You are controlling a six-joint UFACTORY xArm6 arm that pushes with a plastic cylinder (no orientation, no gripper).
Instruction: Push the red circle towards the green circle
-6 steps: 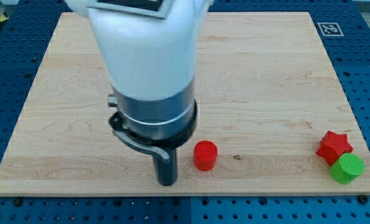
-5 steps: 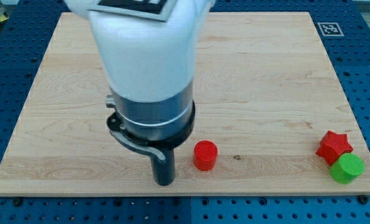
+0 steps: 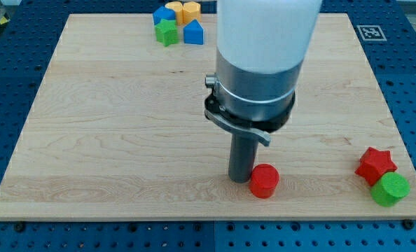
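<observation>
The red circle (image 3: 264, 180) lies on the wooden board (image 3: 110, 105) near the view's bottom, right of centre. My tip (image 3: 239, 179) stands just left of it, touching or nearly touching its left side. The green circle (image 3: 391, 189) sits at the view's bottom right, far to the right of the red circle. A red star (image 3: 375, 164) rests right above and against the green circle.
A cluster of blocks sits at the view's top left of centre: a blue block (image 3: 162, 15), an orange-yellow block (image 3: 174, 10), an orange block (image 3: 190, 10), a green block (image 3: 167, 32) and a blue house-shaped block (image 3: 193, 33). The arm's wide body hangs over the board's middle.
The arm has moved to the right, uncovering the block cluster at the top. The red circle has slid right and slightly down, with my tip close at its left.
</observation>
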